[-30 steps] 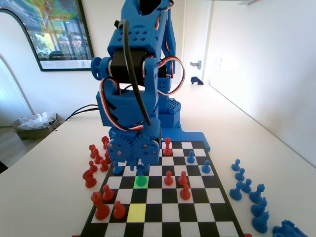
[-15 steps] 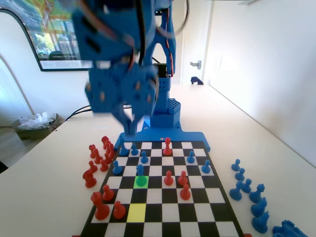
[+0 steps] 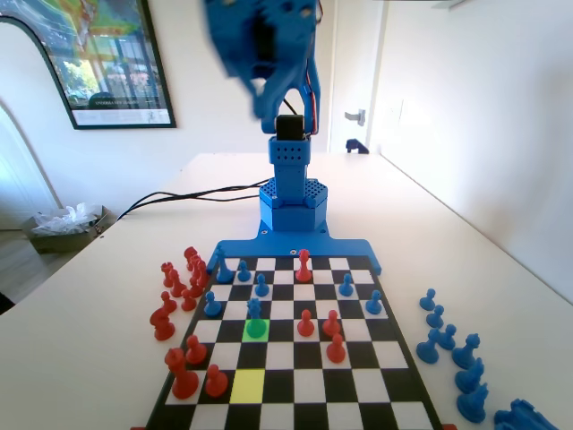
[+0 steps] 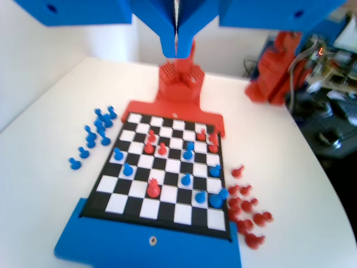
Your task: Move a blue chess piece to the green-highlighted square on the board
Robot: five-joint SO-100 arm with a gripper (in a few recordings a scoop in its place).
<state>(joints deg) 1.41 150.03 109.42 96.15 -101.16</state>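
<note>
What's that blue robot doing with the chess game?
The blue robot arm's gripper is lifted high above the black-and-white checkered board, its fingers pressed together and holding nothing. A small blue plastic piece stands on the bright green square, so the move looks done. A paler yellow square sits nearer the fixed camera. Other red and blue pieces stand on the board, and more of both colours wait on the white table beside it.
</note>
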